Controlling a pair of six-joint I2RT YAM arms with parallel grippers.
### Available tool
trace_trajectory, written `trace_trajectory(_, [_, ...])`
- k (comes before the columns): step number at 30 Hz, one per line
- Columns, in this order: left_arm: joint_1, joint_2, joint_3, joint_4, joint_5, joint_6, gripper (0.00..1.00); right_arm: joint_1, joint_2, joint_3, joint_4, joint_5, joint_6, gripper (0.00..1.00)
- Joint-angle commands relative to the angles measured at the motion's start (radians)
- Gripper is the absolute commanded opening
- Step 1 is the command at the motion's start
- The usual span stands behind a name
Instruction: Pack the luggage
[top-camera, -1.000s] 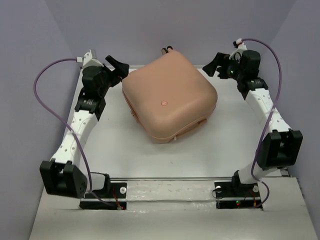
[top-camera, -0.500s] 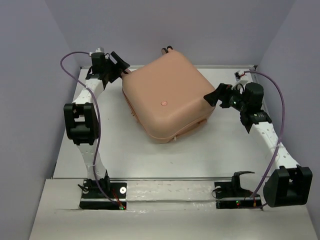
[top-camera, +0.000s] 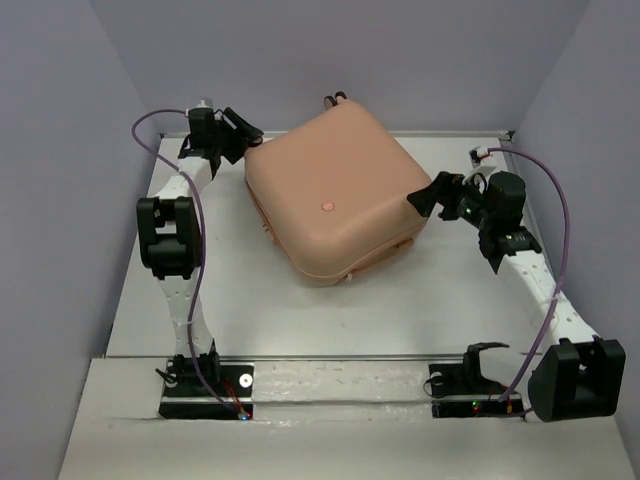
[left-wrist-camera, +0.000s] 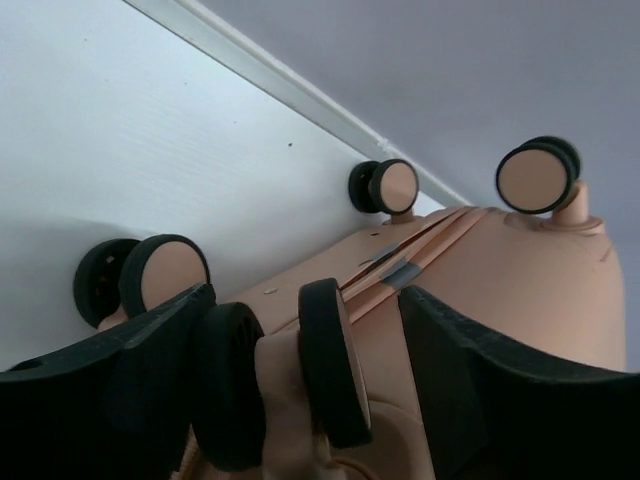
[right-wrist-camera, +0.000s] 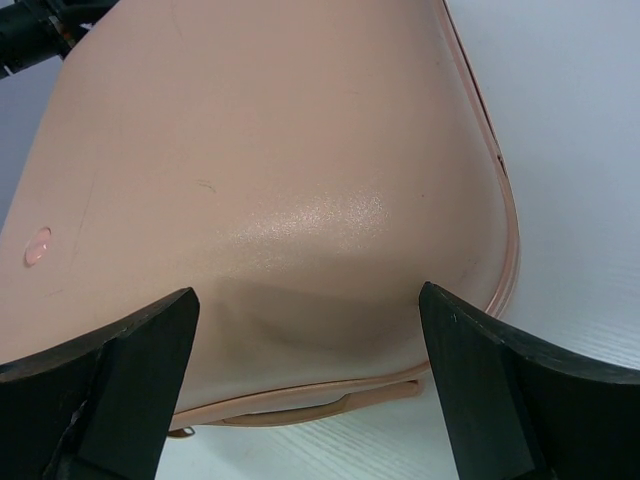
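The left gripper sits at the far left of the table, against the far-left corner of the luggage. In the left wrist view its fingers stand wide apart on either side of one caster wheel. That wheel is cut off by the bottom edge, and I cannot tell whether the left finger touches it. There is a clear gap on the right side, and nothing is gripped. Three more wheels show beyond it, and a small grey tab lies on the seam. Any writing on the tab is too small to make out.

The luggage lies flat and closed in the far middle of the table, turned at an angle, with the dimple facing up. Its inside is hidden. From above, only a pair of wheels peeps over the far edge.

The right gripper hangs just beside the luggage's right corner. In the right wrist view its fingers are spread wide, with the rounded corner framed between them and nothing held. The shell's far and left parts are cut off there.
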Motion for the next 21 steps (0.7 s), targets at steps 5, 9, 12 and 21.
trace_trajectory(5, [-0.003, -0.027, -0.013, 0.183, 0.073, -0.112, 0.20, 0.046, -0.008, -0.032, -0.005, -0.034, 0.020, 0.97])
trace_trajectory(9, [-0.003, -0.102, -0.020, 0.204, 0.080, -0.129, 0.06, 0.046, -0.011, -0.029, -0.005, -0.025, 0.020, 0.98])
trace_trajectory(12, [-0.003, -0.167, -0.017, 0.220, 0.087, -0.158, 0.06, 0.046, 0.004, -0.015, -0.005, -0.031, 0.023, 1.00])
trace_trajectory(21, [-0.039, -0.357, 0.138, 0.164, 0.090, -0.198, 0.06, 0.046, 0.096, 0.014, 0.027, -0.050, 0.037, 1.00])
